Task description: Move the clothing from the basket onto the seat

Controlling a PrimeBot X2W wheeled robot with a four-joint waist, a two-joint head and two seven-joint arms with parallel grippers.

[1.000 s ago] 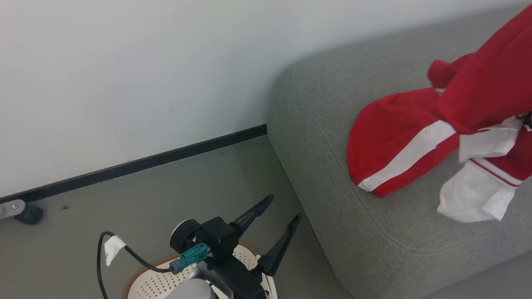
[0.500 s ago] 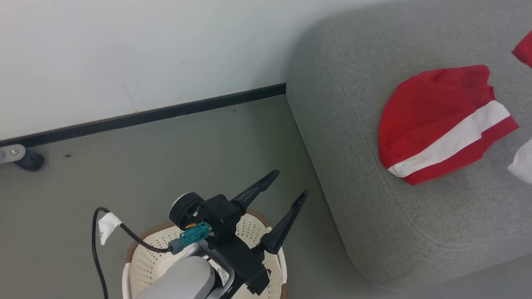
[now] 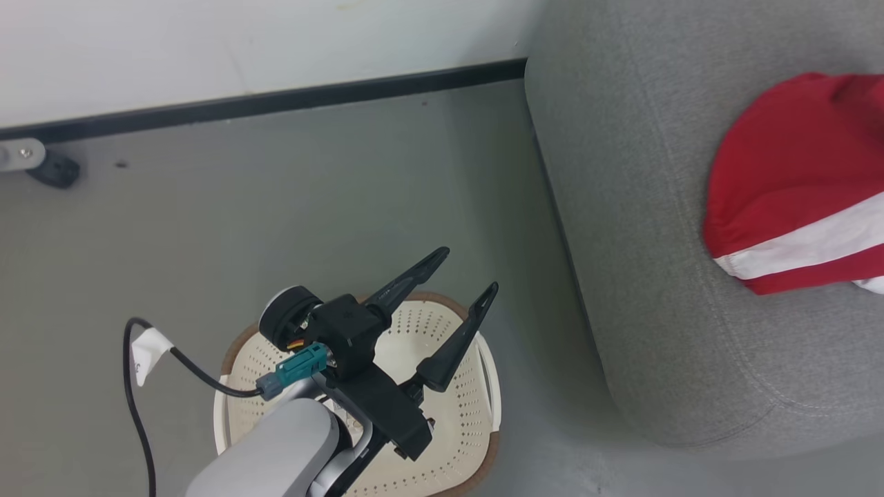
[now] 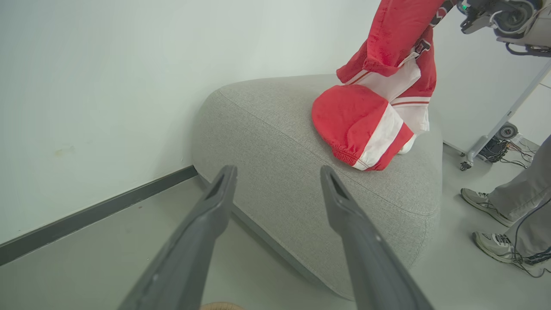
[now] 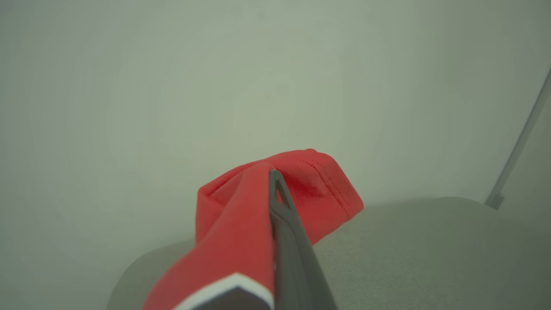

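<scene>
Jaws of the right gripper are clamped on a fold of the red garment, which hangs from them w/ its lower end already lying on the grey seat. Best to sink lower & a bit inboard before letting go (that end sits near the rounded edge), so the rest piles on the seat, not off the side. Left gripper, jaws wide apart & empty, hovers over the basket.

basket — on floor, left of seat | clothing — on seat | wall behind
</scene>
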